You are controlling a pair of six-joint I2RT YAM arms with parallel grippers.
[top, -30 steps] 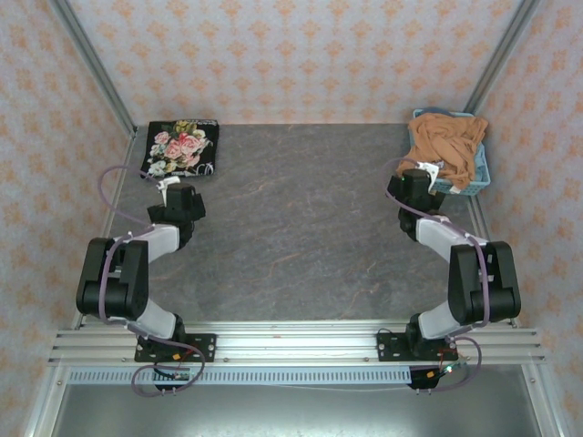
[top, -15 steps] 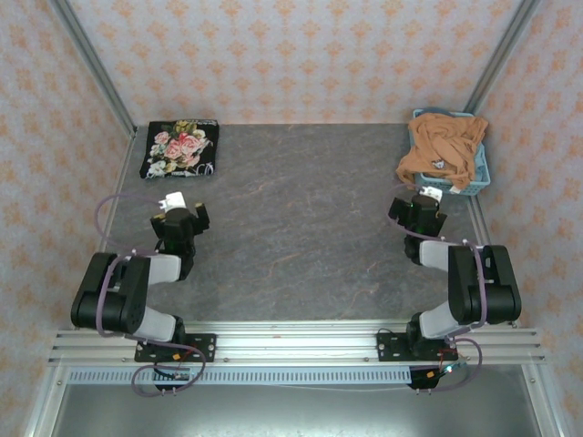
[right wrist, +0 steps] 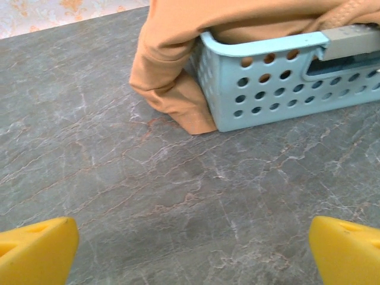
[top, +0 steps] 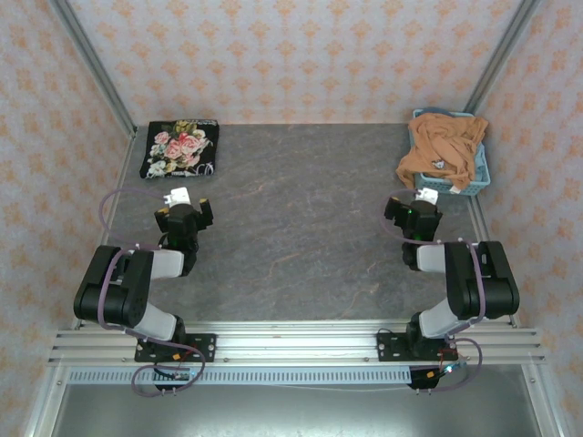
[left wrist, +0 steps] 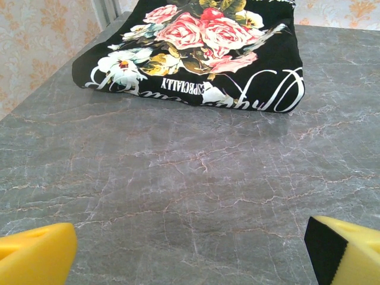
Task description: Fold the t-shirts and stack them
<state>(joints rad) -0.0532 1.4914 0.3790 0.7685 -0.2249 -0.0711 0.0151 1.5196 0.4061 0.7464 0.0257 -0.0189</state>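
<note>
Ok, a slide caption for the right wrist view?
Open right gripper facing the orange shirt draped over a corner of the blue basket.

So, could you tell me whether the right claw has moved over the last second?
Yes. The right claw has drawn back from the light blue basket, toward its own base.

black t-shirt (left wrist: 196, 53): soft matt cloth, printed front
orange-tan t-shirt (right wrist: 172, 83): smooth matt cloth
basket (right wrist: 267, 89): light blue perforated plastic
table (left wrist: 178, 178): matt grey veined stone-look
</note>
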